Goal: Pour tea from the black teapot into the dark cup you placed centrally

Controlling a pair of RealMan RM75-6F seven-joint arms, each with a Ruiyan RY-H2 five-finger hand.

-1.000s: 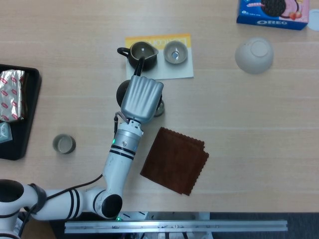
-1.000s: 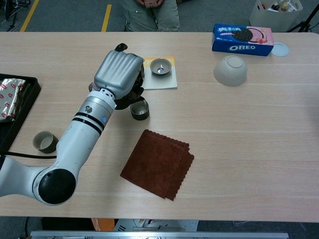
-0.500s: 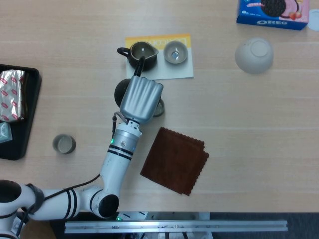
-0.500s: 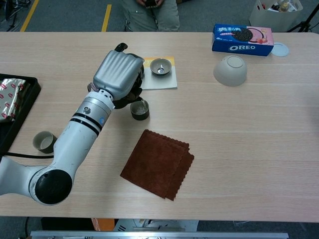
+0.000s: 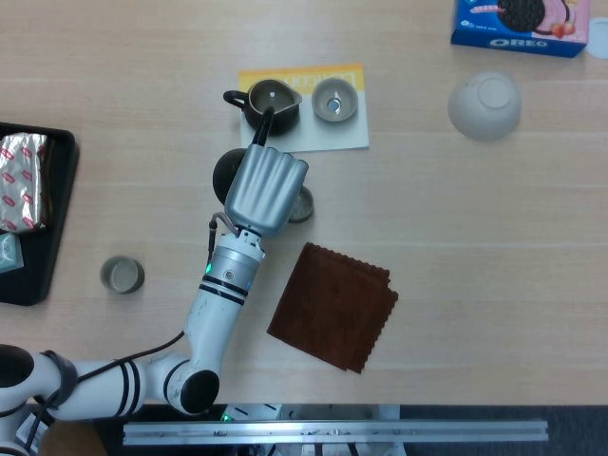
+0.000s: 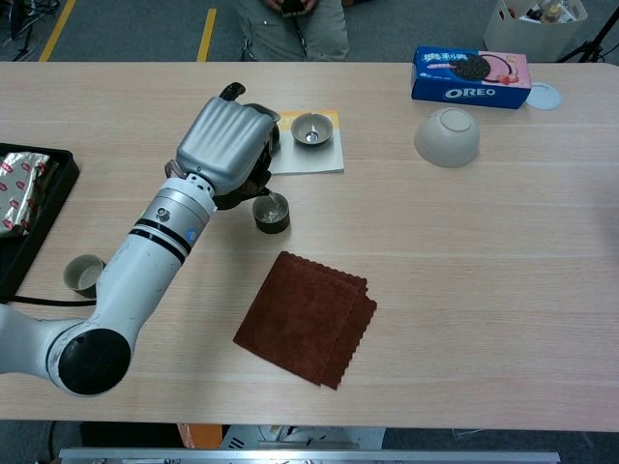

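left hand (image 5: 264,188): silver back faces the cameras, fingers curl down and around the black teapot (image 5: 228,171), so it's gripping it. Can't see much of the fingers themselves, they're under the palm shell. In the chest view the hand (image 6: 224,147) covers most of the pot.
black teapot: held above the table just left of the dark cup (image 6: 271,214), only a dark round bit peeks out at the hand's left edge in the head view. A thin clear stream's coming out of it, into the dark cup.
dark cup: sits on the bare wood near the table's middle, right beside the hand, upright. In the head view the cup (image 5: 300,203) is half hidden by the hand.
right hand: doesn't show up in either view.
yellow-and-white mat (image 5: 323,138): behind the hand, with a dark pitcher (image 5: 269,101) and a small grey cup (image 5: 333,99) side by side on it.
brown cloth (image 5: 333,306): folded, lying flat, near the front edge, right of the left forearm.
other cup (image 5: 122,275): small, greenish, off to the left near the black tray (image 5: 57,218).
far right: upside-down pale bowl (image 5: 484,104) and an Oreo box (image 5: 518,26) behind it.
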